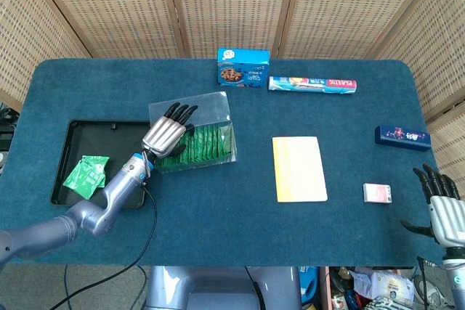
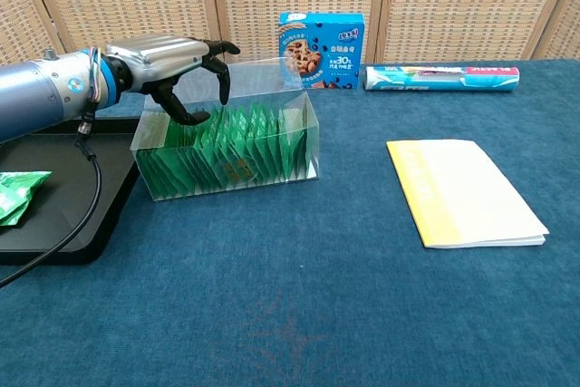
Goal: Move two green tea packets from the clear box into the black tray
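The clear box (image 1: 218, 115) (image 2: 304, 147) stands left of centre, packed with upright green tea packets (image 1: 207, 143) (image 2: 231, 151). My left hand (image 1: 164, 132) (image 2: 172, 59) hovers over the box's left end, fingers spread and curled down toward the packets, holding nothing. The black tray (image 1: 73, 143) (image 2: 68, 215) lies to the left of the box, with two green packets (image 1: 86, 176) (image 2: 16, 195) lying in it. My right hand (image 1: 440, 208) hovers at the table's front right edge, fingers apart and empty; the chest view does not show it.
A blue cookie box (image 1: 243, 67) (image 2: 322, 39) and a plastic wrap roll (image 1: 312, 84) (image 2: 441, 77) lie at the back. A yellow notepad (image 1: 298, 168) (image 2: 462, 192) lies at centre right. A small pink pack (image 1: 378, 193) and a dark blue box (image 1: 402, 137) lie at the right.
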Motion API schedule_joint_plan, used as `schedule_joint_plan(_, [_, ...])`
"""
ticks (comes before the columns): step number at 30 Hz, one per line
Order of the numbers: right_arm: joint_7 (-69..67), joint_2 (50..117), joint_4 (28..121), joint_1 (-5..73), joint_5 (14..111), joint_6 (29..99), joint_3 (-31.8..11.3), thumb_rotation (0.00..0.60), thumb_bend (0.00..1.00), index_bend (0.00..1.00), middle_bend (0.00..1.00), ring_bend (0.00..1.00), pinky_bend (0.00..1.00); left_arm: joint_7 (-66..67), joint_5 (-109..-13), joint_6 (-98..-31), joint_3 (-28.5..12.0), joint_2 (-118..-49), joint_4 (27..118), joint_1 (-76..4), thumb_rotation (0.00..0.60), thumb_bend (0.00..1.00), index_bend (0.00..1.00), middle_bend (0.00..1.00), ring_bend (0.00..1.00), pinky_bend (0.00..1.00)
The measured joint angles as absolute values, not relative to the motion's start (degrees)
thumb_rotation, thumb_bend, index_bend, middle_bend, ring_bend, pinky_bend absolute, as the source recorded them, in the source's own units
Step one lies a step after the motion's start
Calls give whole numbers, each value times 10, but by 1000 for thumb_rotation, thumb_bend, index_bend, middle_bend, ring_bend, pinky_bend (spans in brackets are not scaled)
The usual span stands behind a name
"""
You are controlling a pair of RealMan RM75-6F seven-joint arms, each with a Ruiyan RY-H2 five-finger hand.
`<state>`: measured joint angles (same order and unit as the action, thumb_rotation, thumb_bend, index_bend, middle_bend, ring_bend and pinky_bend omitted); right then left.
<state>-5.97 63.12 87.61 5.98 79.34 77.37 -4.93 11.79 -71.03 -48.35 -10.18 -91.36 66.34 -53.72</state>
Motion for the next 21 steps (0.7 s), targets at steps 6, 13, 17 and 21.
schedule_joint_plan(6, [-61,631,876,60,792,773,-50,600,0,0,0,0,0,113,-705,-492,-119,-926,651,-544,600,405,423,0,0,0])
schedule_joint_plan(13, [-62,631,873,61,788,770,-52,600,0,0,0,0,0,136,-693,-473,-128,-935,645,-564,600,405,423,0,0,0])
schedule_joint_plan(17, [-64,631,870,62,786,767,-52,600,0,0,0,0,0,149,-684,-459,-127,-941,648,-571,600,405,423,0,0,0])
schedule_joint_plan(21, [-64,632,867,62,782,764,-52,600,0,0,0,0,0,155,-671,-450,-127,-944,653,-574,600,405,423,0,0,0])
